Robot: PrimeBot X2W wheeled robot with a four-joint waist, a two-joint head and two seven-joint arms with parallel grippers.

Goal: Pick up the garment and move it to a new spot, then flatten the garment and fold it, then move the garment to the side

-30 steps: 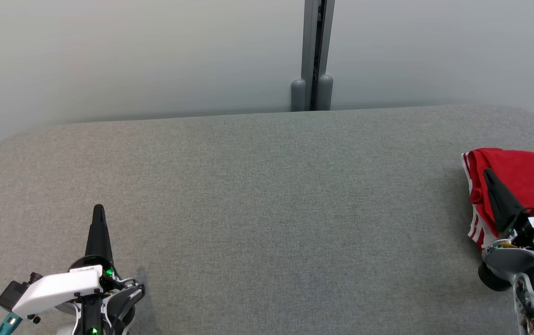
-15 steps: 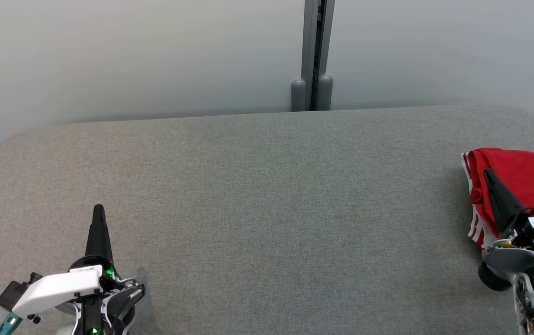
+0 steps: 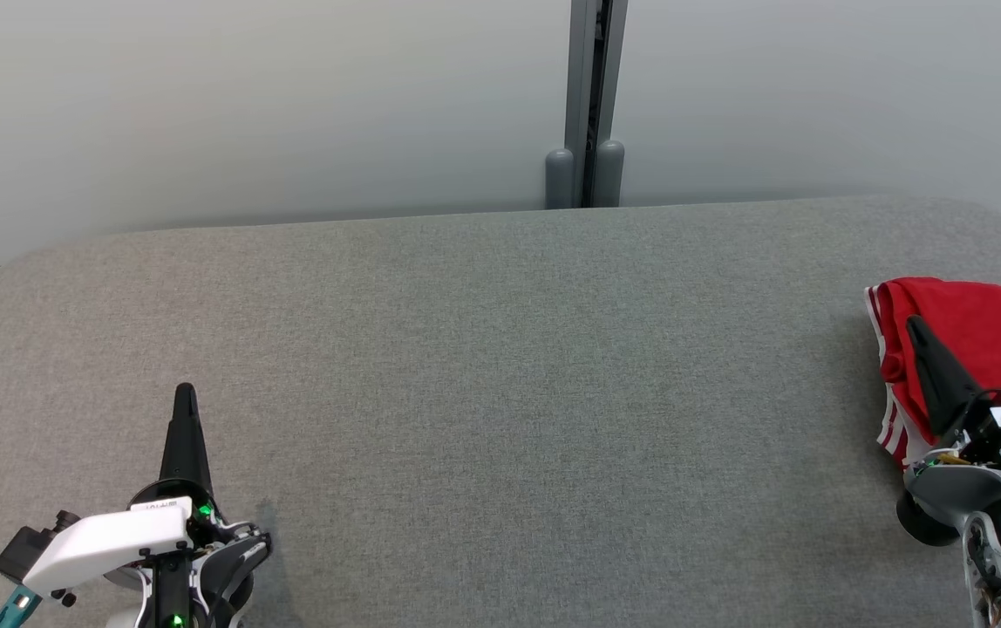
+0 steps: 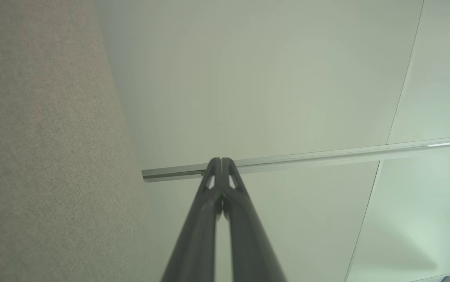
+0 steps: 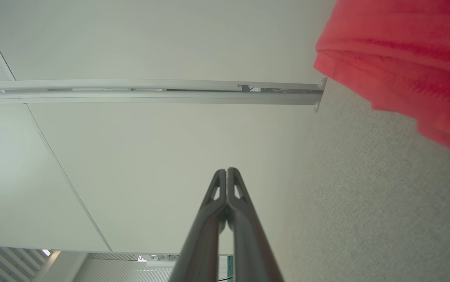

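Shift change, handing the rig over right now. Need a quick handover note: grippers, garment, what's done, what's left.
Grippers: the left gripper is shut and empty, over the near-left part of the table, far from the garment. The right gripper is shut with nothing between its fingers. In the head view it overlaps the garment's left part; contact cannot be told.
Things: the garment, red with white stripes, is a compact bundle at the table's right edge, partly cut off in the head view.
Done: it looks folded and set aside, but I can't confirm that.
Left: probably only a check of the fold.
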